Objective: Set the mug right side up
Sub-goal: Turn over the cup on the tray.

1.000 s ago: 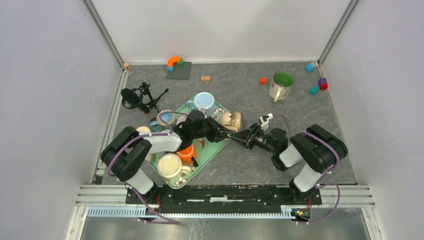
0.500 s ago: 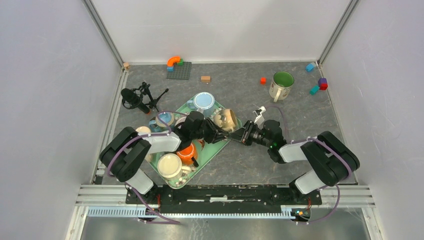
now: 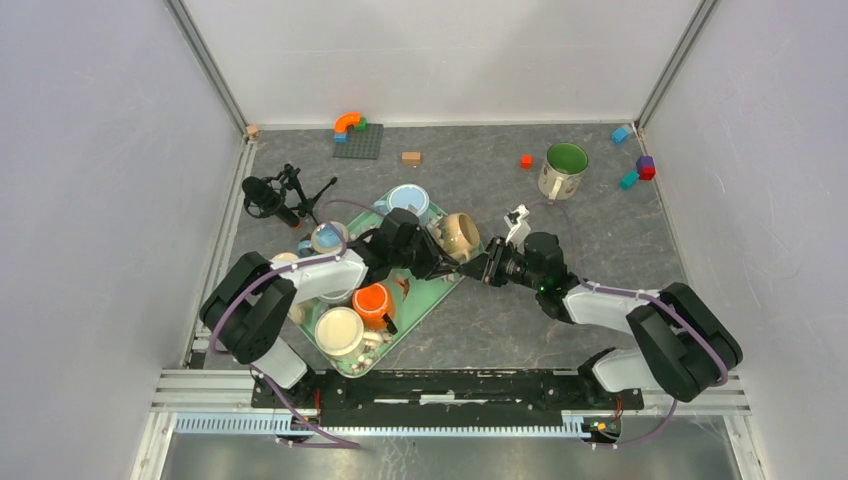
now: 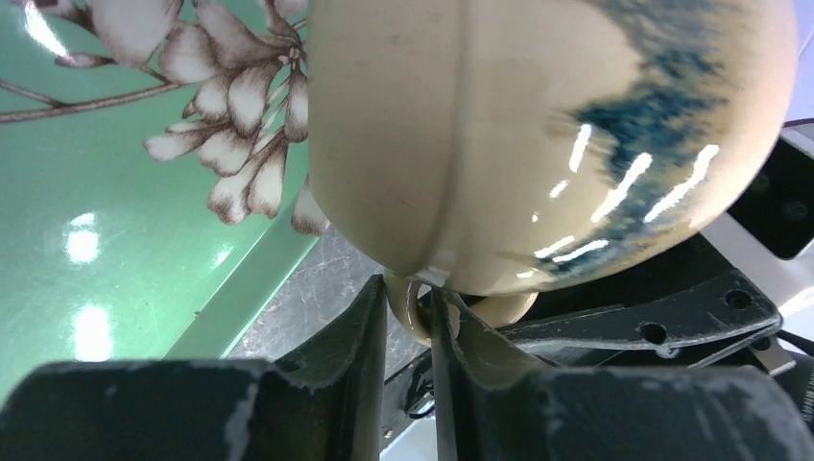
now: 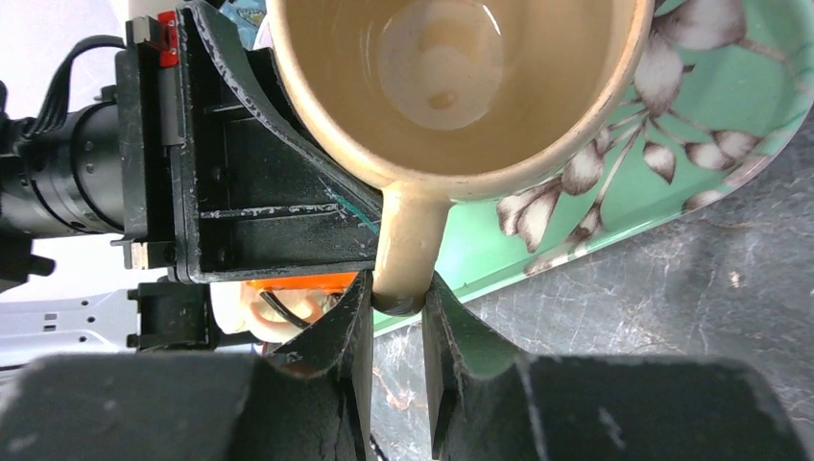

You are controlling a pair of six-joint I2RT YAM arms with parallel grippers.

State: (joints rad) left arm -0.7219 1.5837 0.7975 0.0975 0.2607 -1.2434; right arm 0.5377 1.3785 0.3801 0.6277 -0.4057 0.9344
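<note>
While both arms meet at the right edge of the green tray (image 3: 425, 290), the top view shows the beige mug (image 3: 458, 232) between left gripper (image 3: 452, 260) and right gripper (image 3: 480, 268), tipped sideways, mouth toward the right arm.

Left wrist: fingers pressed close on the handle (image 4: 415, 312), under the mug's blue-streaked belly.

Right wrist: fingers pinch the same handle from below. Mug mouth faces the camera, with the tray's flower print behind.

lab test cell: white panels (image 3: 430, 50), aluminium framing (image 3: 450, 385)
</note>
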